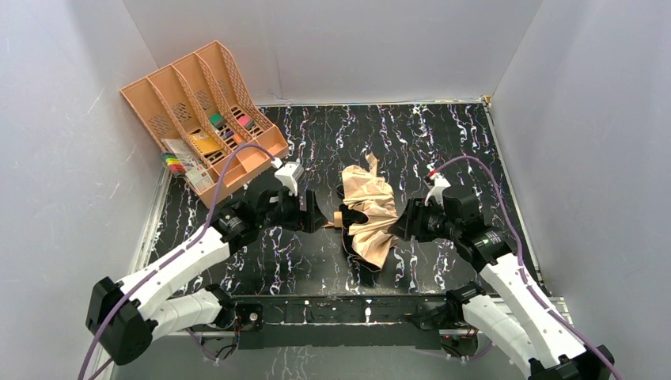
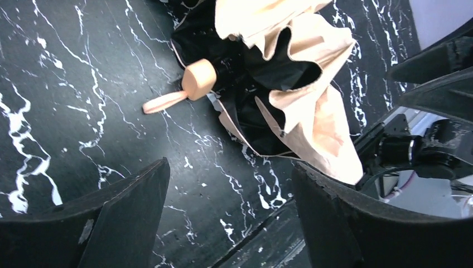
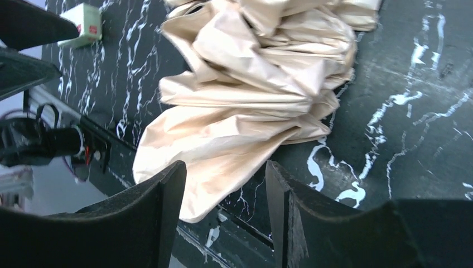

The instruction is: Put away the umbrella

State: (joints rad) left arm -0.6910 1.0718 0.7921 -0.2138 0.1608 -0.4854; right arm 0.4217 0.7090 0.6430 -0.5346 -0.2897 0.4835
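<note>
The crumpled umbrella (image 1: 370, 212) lies mid-table (image 1: 443, 142) between my left jaws and right jaws, both open and empty; I'd clamp its left-pointing handle (image 2: 198, 79) first, I judge, then gather the loose fabric rightward.

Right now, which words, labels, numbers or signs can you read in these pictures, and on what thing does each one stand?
No text can be read anywhere.
The packet with colored stripes at the front of the file tray: print too small to read.
The red sticker on the white box: blurred, unreadable.
The umbrella: no print shows on it.
</note>
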